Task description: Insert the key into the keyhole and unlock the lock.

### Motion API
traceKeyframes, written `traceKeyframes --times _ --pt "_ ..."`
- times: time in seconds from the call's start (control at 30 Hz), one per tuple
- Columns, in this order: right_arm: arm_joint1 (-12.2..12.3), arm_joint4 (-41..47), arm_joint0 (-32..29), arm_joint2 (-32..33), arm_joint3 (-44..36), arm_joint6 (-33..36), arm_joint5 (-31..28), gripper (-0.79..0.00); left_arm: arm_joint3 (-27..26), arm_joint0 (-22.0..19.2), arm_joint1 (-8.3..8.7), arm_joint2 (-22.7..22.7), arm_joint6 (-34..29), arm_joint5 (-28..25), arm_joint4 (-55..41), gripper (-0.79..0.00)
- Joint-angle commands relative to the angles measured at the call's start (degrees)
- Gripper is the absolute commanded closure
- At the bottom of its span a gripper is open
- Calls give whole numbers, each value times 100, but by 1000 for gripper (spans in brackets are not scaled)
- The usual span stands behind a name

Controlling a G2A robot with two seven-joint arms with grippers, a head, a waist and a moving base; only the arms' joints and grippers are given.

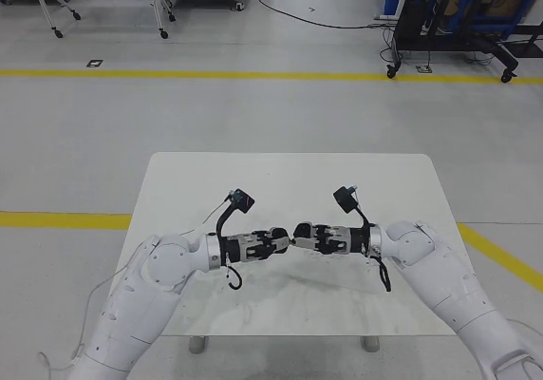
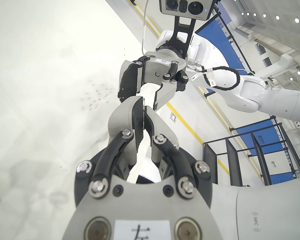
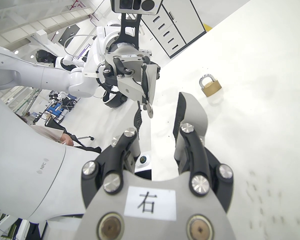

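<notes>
Key [image 3: 150,110] sticks out of the left claw [image 3: 145,98], which is pinched tight on it, up above the white table [image 3: 265,51]. Right claw [image 3: 160,104] is partly open and holds nothing, just beside the key. Lock [image 3: 211,86] lies on the table near its edge.

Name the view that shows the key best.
Right wrist view: the key sticks out of the shut left pincer, round end clear. Left wrist view buries it inside that pincer; in top view it is too small to tell.
</notes>
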Motion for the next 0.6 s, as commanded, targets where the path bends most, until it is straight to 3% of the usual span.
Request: traceKeyframes --times 0.0,0.07,0.23,0.3,0.4,0.57 --pt "20 83 4 -68 -19 -26 -26 -262 0 -4 7 12 17 -10 7 0" --pt "46 232 11 -170 -51 -61 -62 -289 -1 -4 12 35 47 7 16 0" --pt "130 398 113 -374 -31 -77 -77 -271 -9 -7 27 63 97 11 -11 0" --pt "158 452 152 -444 -10 -81 -81 -188 -10 -12 35 69 104 -2 -10 0" --pt "194 518 211 -523 28 -76 -76 0 -13 -15 46 75 132 -4 0 0" --pt "243 578 289 -650 38 -92 -92 0 -24 -12 63 107 168 2 37 0"
